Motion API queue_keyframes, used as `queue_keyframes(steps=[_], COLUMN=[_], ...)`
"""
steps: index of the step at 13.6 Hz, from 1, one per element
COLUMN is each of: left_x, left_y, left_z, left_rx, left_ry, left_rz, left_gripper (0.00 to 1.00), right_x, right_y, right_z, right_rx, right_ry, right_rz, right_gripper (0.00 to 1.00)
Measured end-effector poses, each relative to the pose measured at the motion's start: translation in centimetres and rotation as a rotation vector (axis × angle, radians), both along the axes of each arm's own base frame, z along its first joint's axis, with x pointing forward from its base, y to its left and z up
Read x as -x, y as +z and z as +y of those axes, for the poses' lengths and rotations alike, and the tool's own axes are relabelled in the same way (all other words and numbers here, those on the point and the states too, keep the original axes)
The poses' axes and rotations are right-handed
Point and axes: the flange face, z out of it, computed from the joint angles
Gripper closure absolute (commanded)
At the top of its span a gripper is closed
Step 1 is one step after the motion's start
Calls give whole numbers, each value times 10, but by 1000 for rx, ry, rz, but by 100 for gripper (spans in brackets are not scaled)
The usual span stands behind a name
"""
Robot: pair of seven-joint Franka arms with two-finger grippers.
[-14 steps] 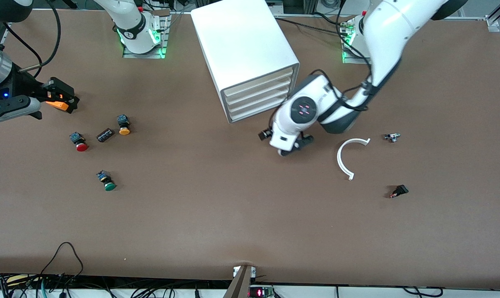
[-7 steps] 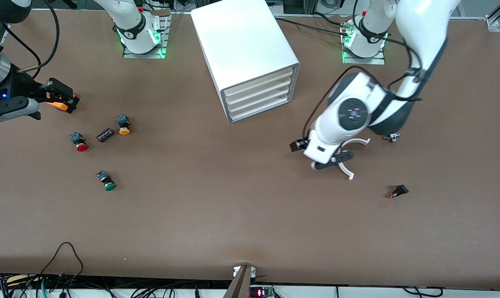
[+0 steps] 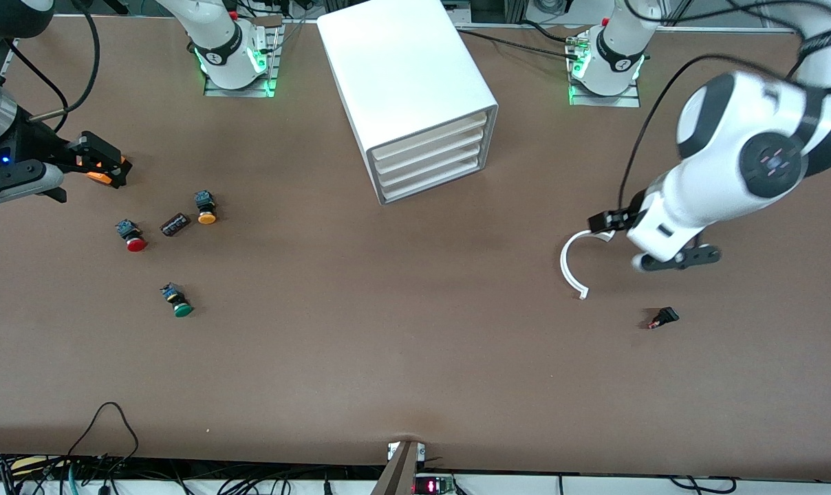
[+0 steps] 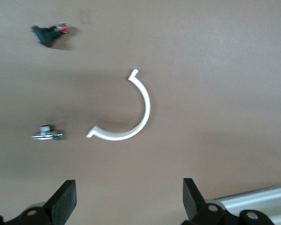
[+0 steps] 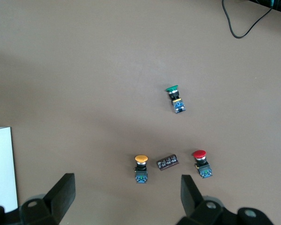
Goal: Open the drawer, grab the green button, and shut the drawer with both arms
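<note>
While both arms' jaws wide, empty — button (image 3: 176,301) on its side, green cap toward the front camera.

Three push buttons (image 3: 176,300) (green, red, orange-yellow), one drawer cabinet (image 3: 410,93).

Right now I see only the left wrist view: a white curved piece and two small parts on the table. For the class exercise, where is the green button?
Observer: The green button lies on the table toward the right arm's end, nearer to the front camera than the red button and the orange-yellow button.
Operator: Is a drawer open?
Observer: No, every drawer of the white drawer unit looks shut.
Operator: Is the right gripper holding anything?
Observer: No, the right gripper is open and empty, over bare table beside those buttons.
</note>
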Motion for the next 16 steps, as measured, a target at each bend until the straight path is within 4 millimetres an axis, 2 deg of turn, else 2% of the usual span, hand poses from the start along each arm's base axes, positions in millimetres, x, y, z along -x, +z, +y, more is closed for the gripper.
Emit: queue_keyframes(steps=[2, 4, 6, 10, 16], left_x=[10, 17, 25, 40, 71], left_y=[23, 38, 50, 75, 113], left_z=[38, 81, 107, 136, 153], left_rx=[-8, -12, -13, -11, -15], left_ry=[-42, -54, -56, -67, -94], left_rz=[-21, -32, -38, -58, -91], left_gripper=[0, 0, 0, 0, 0], right_x=[0, -1, -1, -1, -1], right_y=[1, 2, 3, 4, 4], right_z=[0, 0, 0, 1, 7], right_rx=[0, 0, 0, -4, -6], right_ry=[0, 0, 0, -64, -97], right_rz=[-3, -5, -7, -7, -6], right_gripper=[0, 0, 0, 0, 0])
